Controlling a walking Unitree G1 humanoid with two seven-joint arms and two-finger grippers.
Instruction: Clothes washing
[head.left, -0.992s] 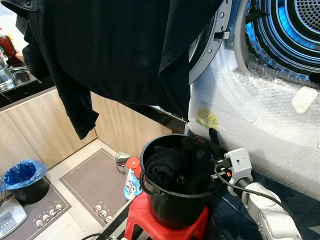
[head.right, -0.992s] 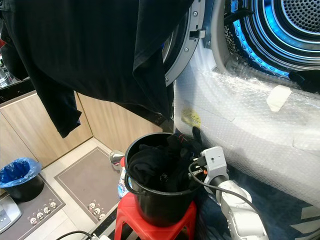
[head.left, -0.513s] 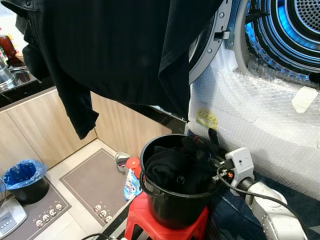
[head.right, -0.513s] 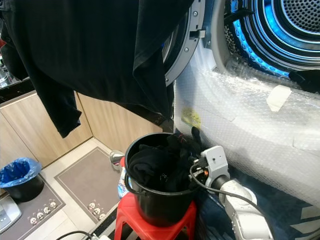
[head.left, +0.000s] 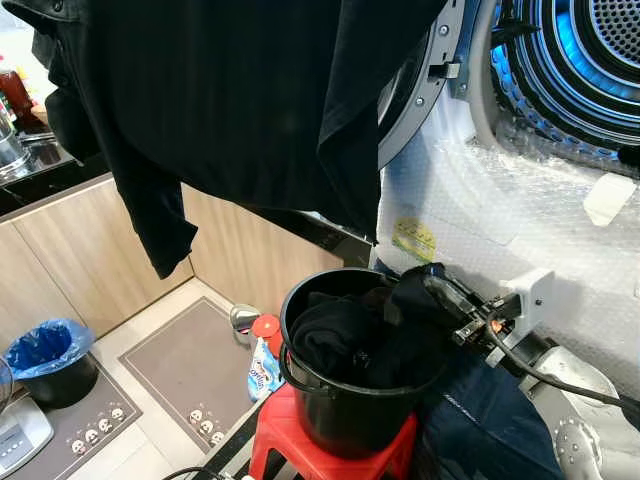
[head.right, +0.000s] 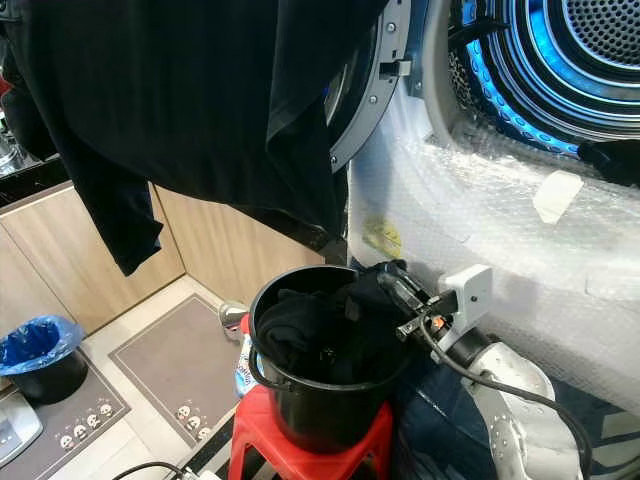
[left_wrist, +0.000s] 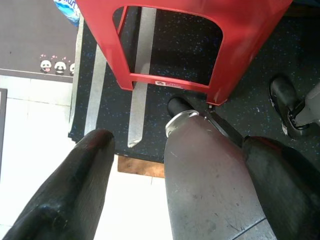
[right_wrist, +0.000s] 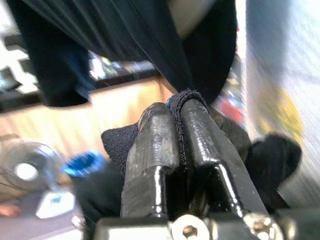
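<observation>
Since a second ago the right hand (head.left: 432, 285) has swung round at the bucket rim: its white wrist block, which sat low beside the black bucket (head.left: 350, 420), now sits higher and further right against the bubble-wrapped washer front (head.left: 500, 210), and the fingers now point back over the rim toward the bucket's middle. A fold of the dark garment (head.left: 345, 335) now sits lifted over the rim on that side. In the right wrist view the two fingers (right_wrist: 155, 145) are pressed together with a thin black fabric edge (right_wrist: 186, 100) pinched between them, so the hand is clamped on cloth. My read: grasp made, next is the lift out and over to the open drum (head.right: 560, 60) above right. The garment is a crumpled wad inside the bucket, which stands on the red stool (head.left: 330, 455); no clear long axis, though the pinched fold runs from the bucket centre up toward the rim on the washer side, roughly along the fingers. A large black garment (head.left: 240, 100) hangs across the top of the eye views, near the washer door (head.left: 425, 90), well above the bucket. The left hand (left_wrist: 175, 165) hangs low over the dark floor mat by the stool legs, fingers spread apart, holding nothing. Risk: the pinch is only on a thin edge, could slip under the wad's weight.
</observation>
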